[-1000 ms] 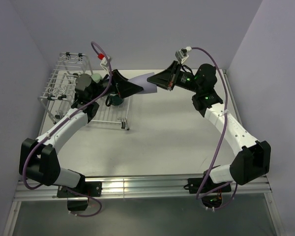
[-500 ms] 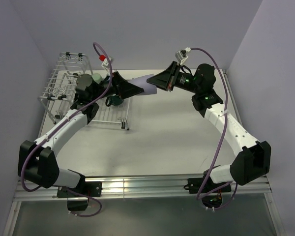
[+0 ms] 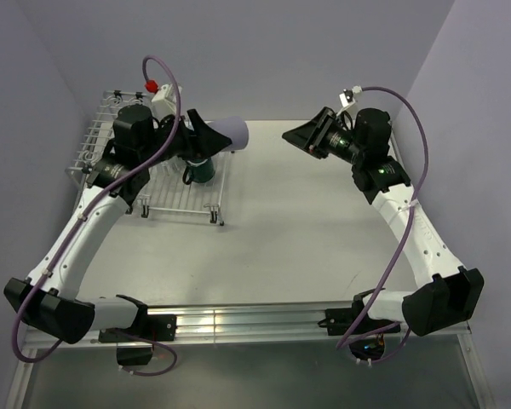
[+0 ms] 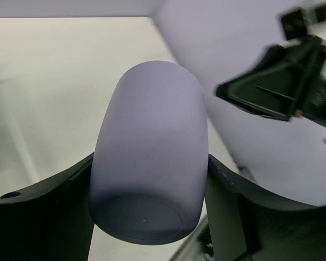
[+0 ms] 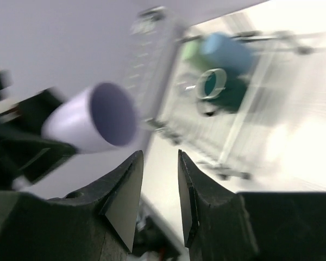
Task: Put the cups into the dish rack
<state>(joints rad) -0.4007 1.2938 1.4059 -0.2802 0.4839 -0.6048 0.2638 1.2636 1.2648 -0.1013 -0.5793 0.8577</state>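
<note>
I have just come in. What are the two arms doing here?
The left gripper is shut on the lavender cup, holding it on its side in the air near the dish rack. The right gripper is empty, its jaws slightly apart, away from the cup. A dark green mug already sits on the rack.

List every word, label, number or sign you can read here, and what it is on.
No text can be read in any view.
The lavender cup held in the left gripper is plain.
The mug and the dish rack show no print.
The right wrist view is blurred, so any small marks there cannot be told.
</note>
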